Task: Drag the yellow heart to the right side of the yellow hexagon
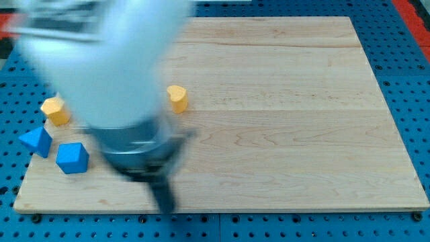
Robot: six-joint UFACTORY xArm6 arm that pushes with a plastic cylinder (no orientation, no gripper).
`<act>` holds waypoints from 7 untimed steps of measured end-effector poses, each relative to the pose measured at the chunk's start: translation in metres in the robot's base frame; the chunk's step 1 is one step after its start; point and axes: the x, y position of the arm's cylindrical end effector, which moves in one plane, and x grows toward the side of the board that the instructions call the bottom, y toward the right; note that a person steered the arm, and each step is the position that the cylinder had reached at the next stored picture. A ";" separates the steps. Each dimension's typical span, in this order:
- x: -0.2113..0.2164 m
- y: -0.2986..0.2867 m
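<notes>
On a pale, grained wooden board [282, 114], my tip [165, 208] is a blurred dark rod with nothing to grasp. Up and right of it stands a smooth yellow block [177, 97]; far left, another yellow block [55, 111], their shapes unclear. Two blue blocks [35, 141] [72, 158] lie left.

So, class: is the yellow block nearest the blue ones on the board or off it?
On. The yellow block rests on the wooden board, at its left edge.
</notes>
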 end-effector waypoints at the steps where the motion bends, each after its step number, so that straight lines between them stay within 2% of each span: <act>1: -0.077 0.068; 2: -0.165 0.091; 3: -0.191 0.044; 4: -0.193 -0.028; 5: -0.207 -0.060; 7: -0.177 -0.102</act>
